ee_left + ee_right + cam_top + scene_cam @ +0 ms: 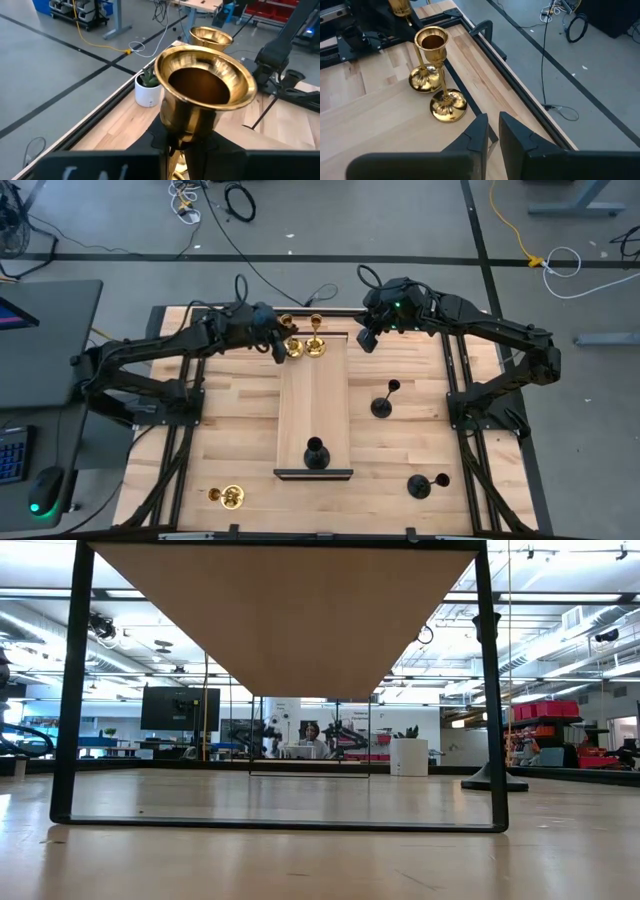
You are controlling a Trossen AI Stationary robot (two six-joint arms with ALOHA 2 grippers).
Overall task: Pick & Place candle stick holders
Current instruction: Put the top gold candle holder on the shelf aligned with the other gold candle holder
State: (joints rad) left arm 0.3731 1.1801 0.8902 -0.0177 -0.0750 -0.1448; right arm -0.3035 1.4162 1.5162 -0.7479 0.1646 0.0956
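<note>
Two gold candle stick holders (293, 346) (316, 346) stand upright on their bases at the far end of the long wooden board (314, 405). My left gripper (278, 348) is shut on the left one, whose cup (205, 90) fills the left wrist view. My right gripper (492, 127) hovers empty just right of the pair, its fingers a narrow gap apart. A black holder (316, 453) stands at the board's near end. Two black holders (385, 400) (428, 484) and a gold one (228, 496) stand on the table. My left gripper pinches the gold holder's stem just below the cup (192, 142) between its two fingers, coming level from the table's left. The holder is upright. Its base (294, 348) shows beside the fingers at the board's far end; whether it rests there or is lifted I cannot tell.
A small white pot with a green plant (148, 90) stands at the table's far edge. The board has a dark end stop (313, 474) at its near end. Black frame rails run along both sides of the table (455, 390).
</note>
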